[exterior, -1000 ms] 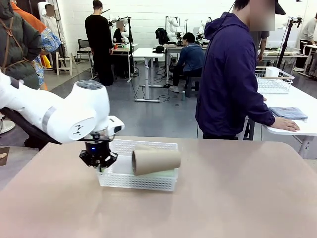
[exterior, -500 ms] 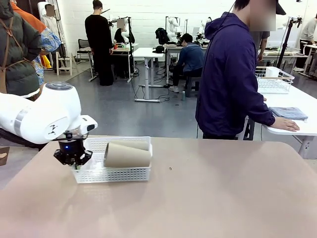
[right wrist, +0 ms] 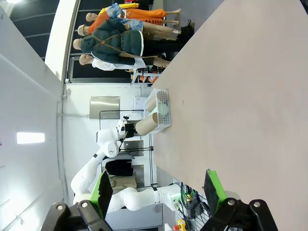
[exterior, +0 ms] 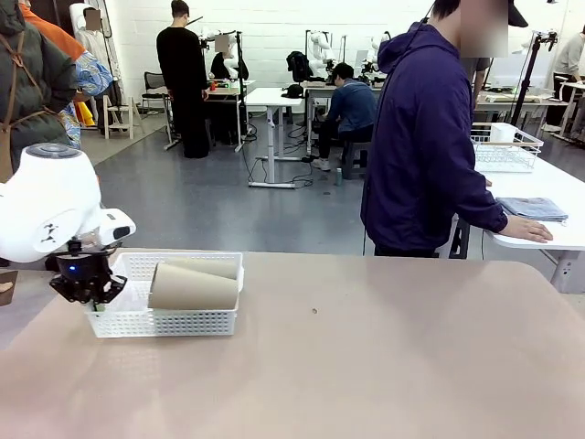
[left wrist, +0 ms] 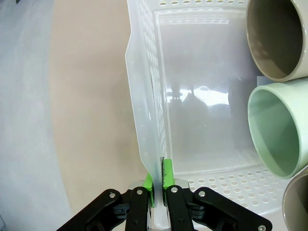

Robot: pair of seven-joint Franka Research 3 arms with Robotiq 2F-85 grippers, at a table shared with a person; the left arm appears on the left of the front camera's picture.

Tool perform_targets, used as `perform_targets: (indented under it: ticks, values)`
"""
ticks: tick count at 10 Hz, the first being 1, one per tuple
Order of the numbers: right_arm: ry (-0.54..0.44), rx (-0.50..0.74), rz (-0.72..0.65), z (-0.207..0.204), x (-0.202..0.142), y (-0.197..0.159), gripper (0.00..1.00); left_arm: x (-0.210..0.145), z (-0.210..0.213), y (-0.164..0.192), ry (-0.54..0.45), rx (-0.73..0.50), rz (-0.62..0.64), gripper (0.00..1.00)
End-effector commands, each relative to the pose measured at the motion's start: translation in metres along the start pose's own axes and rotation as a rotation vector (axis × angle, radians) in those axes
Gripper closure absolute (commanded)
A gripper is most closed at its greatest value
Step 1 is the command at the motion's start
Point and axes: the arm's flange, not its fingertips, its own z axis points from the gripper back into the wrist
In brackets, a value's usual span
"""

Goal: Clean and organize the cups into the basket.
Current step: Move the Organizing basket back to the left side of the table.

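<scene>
**Currently: Dragging the Loaded Basket by Its End Wall**

1. Basket. The basket point(exterior: 164, 311) lies on the table point(exterior: 384, 366) at the robot's left. The left gripper point(left wrist: 158, 185) grips its short end wall: one green pad sits outside the wall, the other inside, and the fingers are clamped on the thin plastic just below the rim. To do this step well, keep the pull low and level so the base slides flat. The wall already bows between the pads in the left wrist view, so judge the grip as adequate but flexible; any lift or twist would likely tip the far end.

2. Cups. The cups lie on their sides beyond the fingertips, mouths toward the gripped wall. A tan cup point(left wrist: 279, 36) and the mint cup point(left wrist: 281, 130) sit side by side, with the rim of a further cup point(left wrist: 298, 204) at the edge. From the front, a tan cup point(exterior: 194, 287) rests on top, above the rim. Move slowly; that top cup could roll off under a jerk.

3. Right gripper. The right gripper point(right wrist: 159, 192) hangs well apart from the basket, fingers spread wide and holding nothing.

4. Change from earlier frames. One second ago the basket stood near the table's middle-left; half a second ago it was further left. It now sits near the table's left edge, the left gripper having kept its hold. The cups have held their arrangement.
</scene>
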Motion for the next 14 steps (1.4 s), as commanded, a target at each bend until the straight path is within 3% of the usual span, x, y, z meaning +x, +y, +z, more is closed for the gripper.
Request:
perform_targets:
  ticks: [1,5,8,9,10,11,12,13,14]
  values:
    - [-0.003,-0.002,0.012,-0.001,-0.002,-0.002,0.0,-0.004,0.007,0.032,0.002,0.049,-0.062,0.95]
    - [-0.003,-0.002,0.012,-0.001,-0.002,-0.002,0.0,0.014,0.005,0.076,-0.006,0.034,-0.076,0.95]
    - [-0.003,-0.002,0.012,-0.001,-0.002,-0.002,0.0,0.025,-0.005,0.089,-0.001,0.041,-0.065,0.95]
    - [-0.003,-0.002,0.012,-0.001,-0.002,-0.002,0.0,0.026,-0.006,0.09,-0.001,0.05,-0.049,0.36]
    - [-0.003,-0.002,0.012,-0.001,-0.002,-0.002,0.0,0.026,-0.005,0.088,-0.008,0.047,-0.052,0.36]
    - [-0.003,-0.002,0.012,-0.001,-0.002,-0.002,0.0,0.026,-0.004,0.091,-0.009,0.048,-0.059,0.0]
    - [-0.003,-0.002,0.012,-0.001,-0.002,-0.002,0.0,0.026,-0.003,0.092,-0.007,0.053,-0.064,0.33]
    - [-0.003,-0.002,0.012,-0.001,-0.002,-0.002,0.0,0.026,-0.003,0.093,-0.007,0.052,-0.065,0.0]
    - [-0.003,-0.002,0.012,-0.001,-0.002,-0.002,0.0,0.025,-0.001,0.093,-0.009,0.049,-0.066,0.13]
